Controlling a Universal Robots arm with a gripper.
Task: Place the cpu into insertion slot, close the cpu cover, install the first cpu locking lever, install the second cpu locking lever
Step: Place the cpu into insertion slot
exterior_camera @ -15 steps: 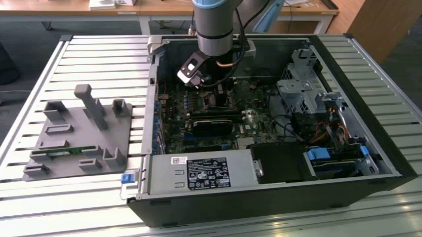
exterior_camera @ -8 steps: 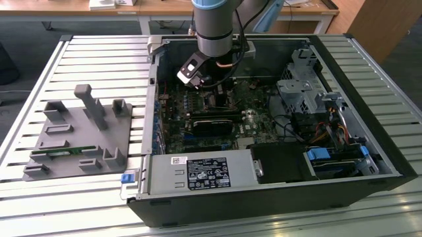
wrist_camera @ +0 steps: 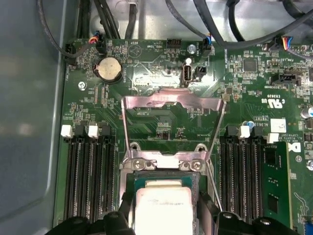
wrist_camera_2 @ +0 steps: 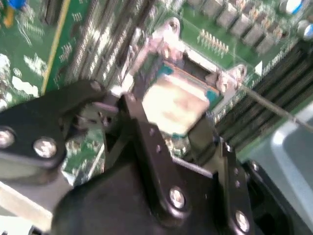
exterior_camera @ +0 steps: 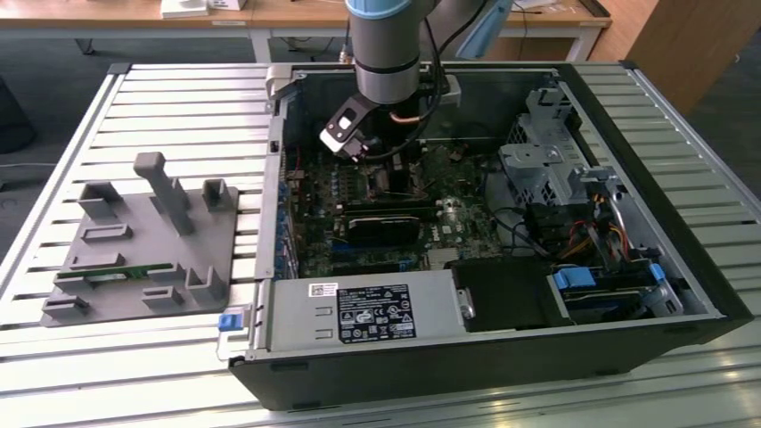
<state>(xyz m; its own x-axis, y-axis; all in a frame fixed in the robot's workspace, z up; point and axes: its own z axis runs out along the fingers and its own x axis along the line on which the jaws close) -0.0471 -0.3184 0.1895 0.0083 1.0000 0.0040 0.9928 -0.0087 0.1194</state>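
Cpu [wrist_camera: 164,203], pale metal top upward, clamped by two opposite edges between the black fingers [wrist_camera: 125,211] of the tool [wrist_camera: 165,218], directly over the insertion slot [wrist_camera: 161,172] in the green motherboard [wrist_camera: 244,88]. At the slot's hinge edge the cpu cover [wrist_camera: 173,100] stands swung open. Memory sockets [wrist_camera: 93,171] flank the slot on both sides. Whether the chip is fully seated cannot be told.

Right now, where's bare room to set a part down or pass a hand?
Free: bare table slats behind the grey fixture and in front of it. Crowded: the insertion slot, with pincer shut on the cpu, raised cpu cover, memory slots either side.
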